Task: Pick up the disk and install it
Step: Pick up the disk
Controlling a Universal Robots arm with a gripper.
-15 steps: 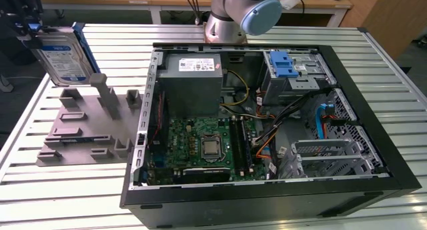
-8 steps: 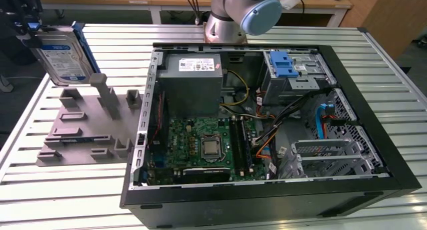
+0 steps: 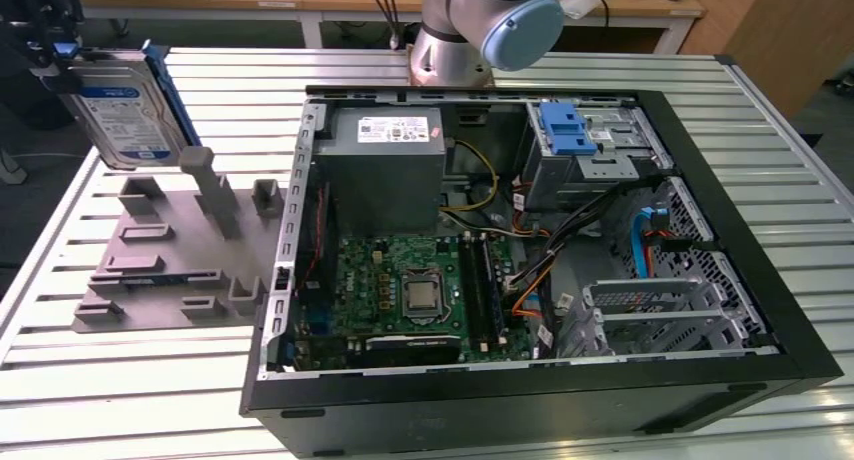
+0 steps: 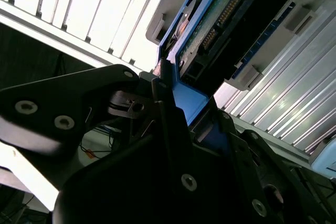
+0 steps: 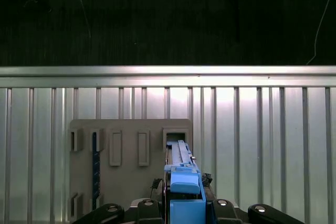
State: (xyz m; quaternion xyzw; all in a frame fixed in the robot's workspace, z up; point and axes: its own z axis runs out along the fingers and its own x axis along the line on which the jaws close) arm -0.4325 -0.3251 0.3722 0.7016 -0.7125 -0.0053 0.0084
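**Grasp state.** The gripper (image 3: 56, 60) is clenched on the disk (image 3: 123, 115). In both wrist views its black fingers (image 5: 157, 209) grip the blue plastic carrier frame from either side.

**Position.** The disk hangs upright above the far edge of the grey fixture plate (image 3: 154, 285), label face out in the exterior view. Its lower corner is near the plate's tallest post (image 3: 200, 170) — contact cannot be told.

**Clearances.** No bare table shows between the plate and the open computer case (image 3: 721, 180), which stands beside it on the exterior view's right. The plate's near edge stands back from the table edge.

**Materials.** The plate is matte grey, with rectangular slots and stub posts. The table is ribbed, reflective aluminium. The disk's underside (image 4: 210, 24) shows a green circuit board — its top is silver metal.
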